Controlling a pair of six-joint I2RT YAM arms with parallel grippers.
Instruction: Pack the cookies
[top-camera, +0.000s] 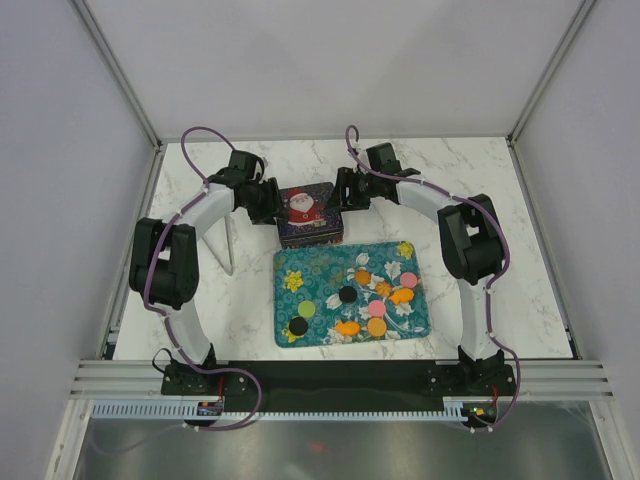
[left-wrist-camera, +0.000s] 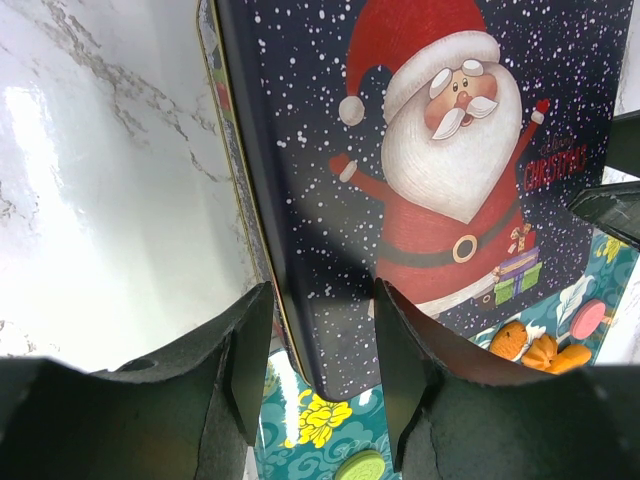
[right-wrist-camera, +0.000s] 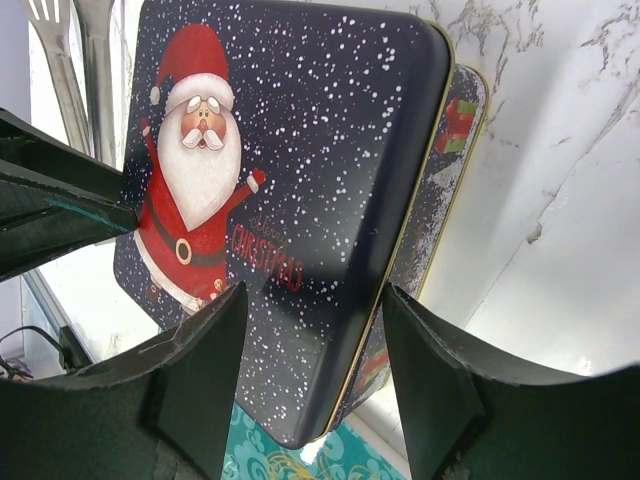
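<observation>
Lab test cell, white panel walls (top-camera: 330, 60), aluminium frame (top-camera: 119, 75), marble-look table (top-camera: 540, 290)

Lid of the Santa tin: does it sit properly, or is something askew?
The lid sits properly: in the right wrist view a strip of the tin shows past its right edge, but that is only the tin's side wall.

- Overhead view is bright and even, with soft, faint shadows.
- Left wrist: white glare on the bench (left-wrist-camera: 100, 200); left hand (left-wrist-camera: 320, 300) dark and blurred.
- Right wrist: pale glare lower right.
</observation>
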